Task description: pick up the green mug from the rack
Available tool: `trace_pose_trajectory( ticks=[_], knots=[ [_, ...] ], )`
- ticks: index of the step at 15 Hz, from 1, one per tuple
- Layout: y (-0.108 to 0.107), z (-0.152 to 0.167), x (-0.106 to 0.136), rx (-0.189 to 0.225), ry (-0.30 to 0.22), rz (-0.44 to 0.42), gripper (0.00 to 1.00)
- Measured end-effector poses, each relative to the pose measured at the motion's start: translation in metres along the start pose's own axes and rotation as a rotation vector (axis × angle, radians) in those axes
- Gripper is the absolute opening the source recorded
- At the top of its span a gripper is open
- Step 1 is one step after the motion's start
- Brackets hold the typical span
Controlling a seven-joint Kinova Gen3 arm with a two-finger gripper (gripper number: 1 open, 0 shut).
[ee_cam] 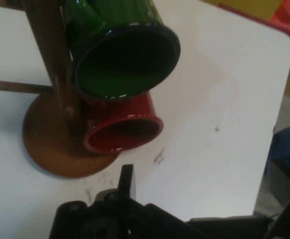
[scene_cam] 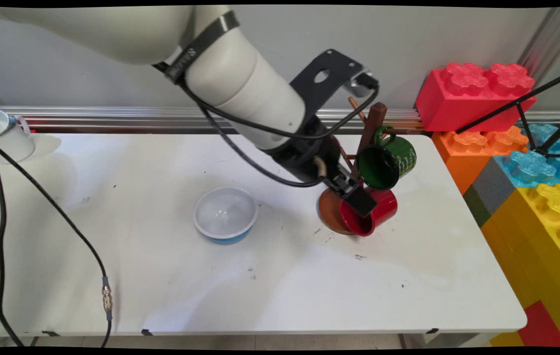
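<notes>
Gripper (scene_cam: 354, 195) sits just before red mug (ee_cam: 120, 127) on rack (ee_cam: 50, 149); jaws open; green mug (ee_cam: 122, 55) above, bare table (ee_cam: 219, 149) alongside.

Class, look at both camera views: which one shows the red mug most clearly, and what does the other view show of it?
The hand view shows the red mug best: its open mouth and rim are unobstructed, below the green mug on the wooden mug tree. In the main view the pincer covers part of the red mug.
</notes>
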Motion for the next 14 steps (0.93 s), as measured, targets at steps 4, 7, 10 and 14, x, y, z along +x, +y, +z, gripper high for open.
trace_pose_trajectory(
  ticks=[4, 7, 10, 14],
  knots=[
    [0.017, 0.015, 0.015, 0.019, 0.022, -0.123, 1.00],
    [0.040, 0.044, 0.029, 0.076, 0.017, -0.245, 1.00],
    [0.047, 0.061, 0.038, 0.116, 0.021, -0.295, 1.00],
    [0.048, 0.072, 0.044, 0.149, 0.035, -0.322, 1.00]
  ],
)
